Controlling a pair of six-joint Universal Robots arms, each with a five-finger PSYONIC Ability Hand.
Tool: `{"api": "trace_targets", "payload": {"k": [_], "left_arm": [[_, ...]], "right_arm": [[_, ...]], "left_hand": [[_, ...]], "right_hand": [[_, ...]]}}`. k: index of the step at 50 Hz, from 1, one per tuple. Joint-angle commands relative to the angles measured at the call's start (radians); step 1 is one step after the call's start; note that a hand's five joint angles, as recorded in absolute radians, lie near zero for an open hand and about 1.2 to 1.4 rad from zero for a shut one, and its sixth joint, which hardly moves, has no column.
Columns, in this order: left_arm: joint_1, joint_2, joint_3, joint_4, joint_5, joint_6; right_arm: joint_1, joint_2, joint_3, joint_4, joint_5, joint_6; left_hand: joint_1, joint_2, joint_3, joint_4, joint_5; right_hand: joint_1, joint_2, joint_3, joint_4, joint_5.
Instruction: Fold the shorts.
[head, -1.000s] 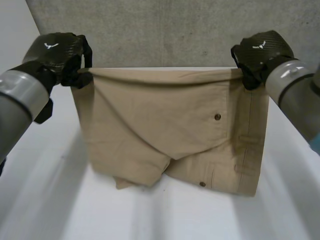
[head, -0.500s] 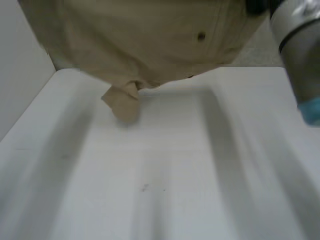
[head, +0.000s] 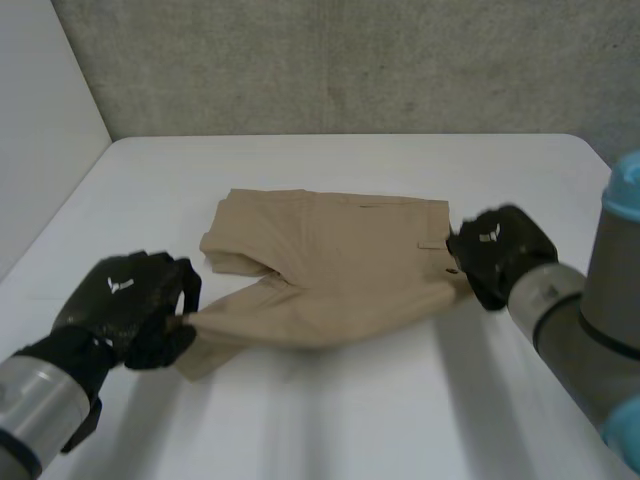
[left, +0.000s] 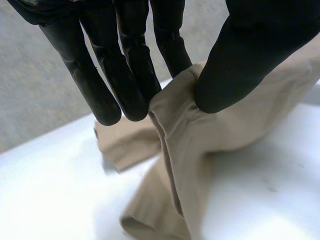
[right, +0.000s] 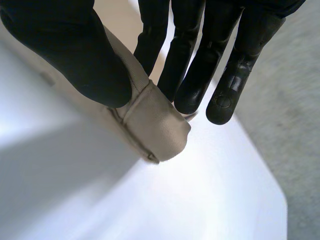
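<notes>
Tan shorts lay folded, partly on the white table, pinched at both ends.

The shorts rested with only their far part on the table, their near edge held up between the hands, doubled over on themselves, with one loose flap showing at their left side. The left hand clamped their near left corner between its thumb and straight fingers, with the cloth drooping from the pinch to the table. The right hand nipped a thick, seamed edge at their right end, thumb pressed against fingers. A grey wall stood behind the table.
</notes>
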Motion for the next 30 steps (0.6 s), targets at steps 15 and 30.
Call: {"api": "trace_targets", "payload": {"k": [15,30], "left_arm": [[-0.001,0.344,0.172,-0.335,0.139,0.059],[0.053,-0.099,0.184,-0.058,0.157,0.069]], "right_arm": [[-0.132,-0.428,0.150,0.286,-0.205,-0.140],[-0.230,-0.093,0.085,0.147,-0.233,-0.128]], "left_hand": [[0.260,0.200,0.201,0.197,0.265],[0.260,0.200,0.201,0.197,0.265]], "right_hand": [[0.421,0.218,0.215,0.205,0.237],[0.421,0.218,0.215,0.205,0.237]]}}
